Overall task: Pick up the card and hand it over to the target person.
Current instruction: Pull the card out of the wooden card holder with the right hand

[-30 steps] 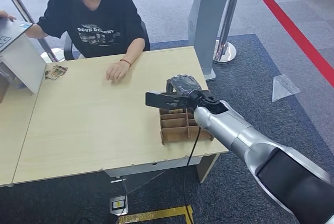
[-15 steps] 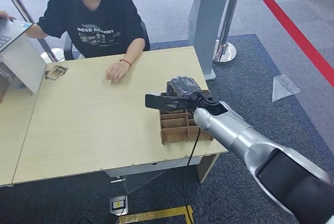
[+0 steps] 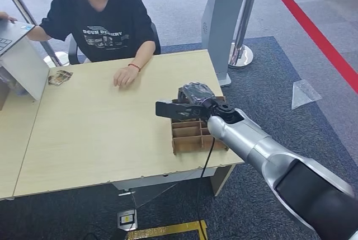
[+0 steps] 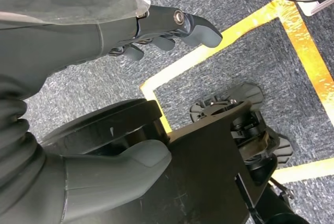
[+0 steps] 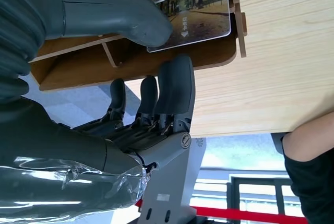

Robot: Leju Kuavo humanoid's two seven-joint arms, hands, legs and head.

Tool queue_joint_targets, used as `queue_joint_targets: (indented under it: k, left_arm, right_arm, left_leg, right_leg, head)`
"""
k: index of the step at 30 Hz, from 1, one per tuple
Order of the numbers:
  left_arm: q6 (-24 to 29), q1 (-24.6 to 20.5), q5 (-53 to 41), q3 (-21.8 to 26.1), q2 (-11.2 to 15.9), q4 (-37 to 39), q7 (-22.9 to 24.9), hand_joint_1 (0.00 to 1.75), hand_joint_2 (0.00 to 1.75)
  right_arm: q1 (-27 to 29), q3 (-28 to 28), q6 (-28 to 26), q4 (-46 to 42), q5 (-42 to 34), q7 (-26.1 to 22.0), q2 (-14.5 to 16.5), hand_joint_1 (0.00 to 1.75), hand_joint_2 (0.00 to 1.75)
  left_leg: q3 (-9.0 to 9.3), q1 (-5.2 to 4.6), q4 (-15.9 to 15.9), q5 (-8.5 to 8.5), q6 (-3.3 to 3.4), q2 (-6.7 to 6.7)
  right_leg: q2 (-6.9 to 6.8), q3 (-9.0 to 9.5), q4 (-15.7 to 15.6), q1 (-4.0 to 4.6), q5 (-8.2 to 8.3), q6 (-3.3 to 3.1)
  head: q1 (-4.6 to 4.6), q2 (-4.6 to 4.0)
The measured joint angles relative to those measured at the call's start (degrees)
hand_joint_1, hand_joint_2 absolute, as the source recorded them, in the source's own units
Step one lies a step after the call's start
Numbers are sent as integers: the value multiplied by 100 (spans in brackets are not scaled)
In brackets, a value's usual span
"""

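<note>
Since a second earlier my right hand [image 3: 195, 99] had sunk slightly over the rack [image 3: 195, 133] at the table's [image 3: 97, 133] right edge. My thumb [image 5: 130, 18] touched the card [image 5: 197, 12] in the rack's end slot, fingers [image 5: 175, 91] curled outside its wall, nothing gripped. My left hand [image 4: 118, 41] hung slack, holding nothing. The person's hand [image 3: 125, 75] rested well apart across bare tabletop

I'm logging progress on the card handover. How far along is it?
Early stage. Done: the right hand has reached the wooden card rack. In hand: its thumb rests on a card in the rack, fingers behind the rack's wall; the card isn't lifted. Left: pulling it out and passing it to the seated person.
</note>
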Motion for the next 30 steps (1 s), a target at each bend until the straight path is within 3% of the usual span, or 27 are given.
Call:
queue_joint_targets:
  k: [30]
  left_arm:
    - [-24, 23, -1, -13, -22, -9, -16, 0, 175]
  right_arm:
    - [-12, 34, 77, 157, -28, 73, 20, 91, 175]
  left_leg:
    - [5, 0, 0, -1, 2, -3]
  right_leg:
    - [-3, 6, -1, 0, -2, 0]
  head:
    - [0, 0]
